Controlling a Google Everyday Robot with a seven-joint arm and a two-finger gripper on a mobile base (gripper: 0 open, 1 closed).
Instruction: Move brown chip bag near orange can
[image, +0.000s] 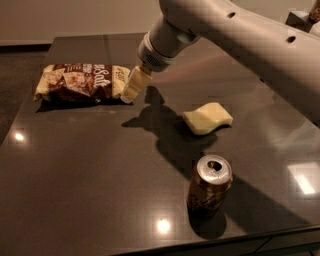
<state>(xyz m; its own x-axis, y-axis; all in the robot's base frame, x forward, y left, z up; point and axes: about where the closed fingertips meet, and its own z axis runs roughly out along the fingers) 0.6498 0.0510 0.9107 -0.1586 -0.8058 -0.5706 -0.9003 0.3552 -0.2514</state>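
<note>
The brown chip bag (80, 82) lies flat at the back left of the dark table, cream ends and white lettering facing up. The orange can (210, 184) stands upright near the front edge, silver top with its opening showing. My gripper (132, 86) hangs from the pale arm that reaches in from the upper right. Its tip is just off the bag's right end, low over the table. The can is far from the bag, to the front right.
A pale yellow wavy sponge (207, 118) lies between the bag and the can, right of centre. The table's front edge (200, 245) runs just below the can. The arm (240, 35) spans the upper right of the view.
</note>
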